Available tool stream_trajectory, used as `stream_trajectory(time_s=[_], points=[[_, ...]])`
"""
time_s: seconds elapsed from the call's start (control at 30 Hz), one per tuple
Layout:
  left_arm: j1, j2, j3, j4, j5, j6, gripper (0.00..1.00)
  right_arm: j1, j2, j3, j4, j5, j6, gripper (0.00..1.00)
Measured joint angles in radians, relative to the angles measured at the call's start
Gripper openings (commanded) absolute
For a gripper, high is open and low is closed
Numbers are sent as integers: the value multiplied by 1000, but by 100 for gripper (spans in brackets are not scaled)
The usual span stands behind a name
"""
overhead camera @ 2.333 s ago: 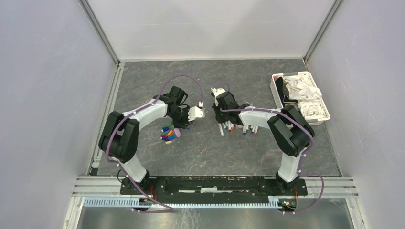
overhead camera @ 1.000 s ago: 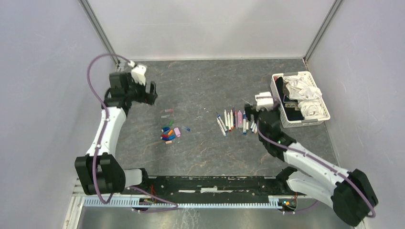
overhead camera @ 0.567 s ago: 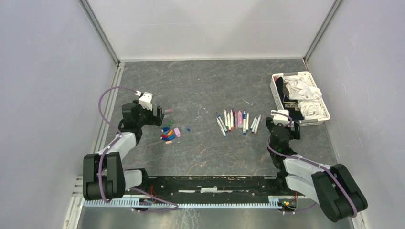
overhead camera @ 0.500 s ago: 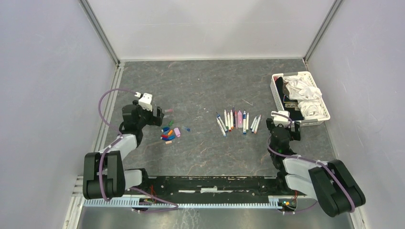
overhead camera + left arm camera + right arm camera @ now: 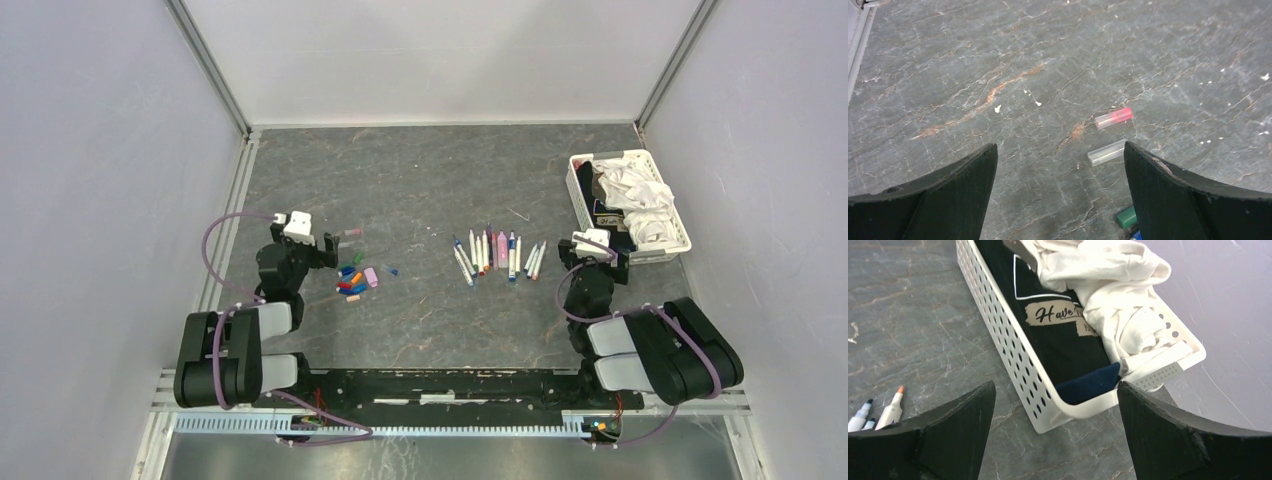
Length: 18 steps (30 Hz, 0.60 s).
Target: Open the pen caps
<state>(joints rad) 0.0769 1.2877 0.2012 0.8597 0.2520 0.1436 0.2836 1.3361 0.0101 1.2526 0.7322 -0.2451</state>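
The pen caps (image 5: 355,278) lie loose in a small coloured heap on the dark table, left of centre. A pink cap (image 5: 1114,118), a clear cap (image 5: 1106,152) and a green cap (image 5: 1126,218) show in the left wrist view. My left gripper (image 5: 325,248) hangs low just left of the heap, open and empty (image 5: 1060,146). The uncapped white pens (image 5: 495,252) lie in a row at mid table. My right gripper (image 5: 598,258) is right of the pens, open and empty (image 5: 1055,385), facing the basket's near corner.
A white perforated basket (image 5: 583,205) holding white and dark cloth stands at the right, close to my right gripper; its wall (image 5: 1013,347) fills the right wrist view. Grey walls enclose the table on three sides. Three pen tips (image 5: 893,407) show at that view's lower left.
Both arms have folded back toward their bases, and the grippers have come up and farther apart. Both are now open and empty. Caps and pens have not moved.
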Motion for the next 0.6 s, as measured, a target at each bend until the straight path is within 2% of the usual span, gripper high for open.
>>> stream_trajectory(time_s=[0.03,0.1,0.3,0.47,0.6], points=[[0,-2,-12,28,0,-10,100,-6,0,0,9,-7,1,93],[0,13,-35,104,1,-43,100,-18,-3,0,37,-25,1,98],[-24,219,-41,317,-9,-84,100,-26,-13,0,128,-87,1,98],[-64,250,-5,301,-80,-88,100,-118,31,0,161,-213,21,98],[-64,250,8,303,-113,-91,100,-129,39,0,156,-257,32,98]])
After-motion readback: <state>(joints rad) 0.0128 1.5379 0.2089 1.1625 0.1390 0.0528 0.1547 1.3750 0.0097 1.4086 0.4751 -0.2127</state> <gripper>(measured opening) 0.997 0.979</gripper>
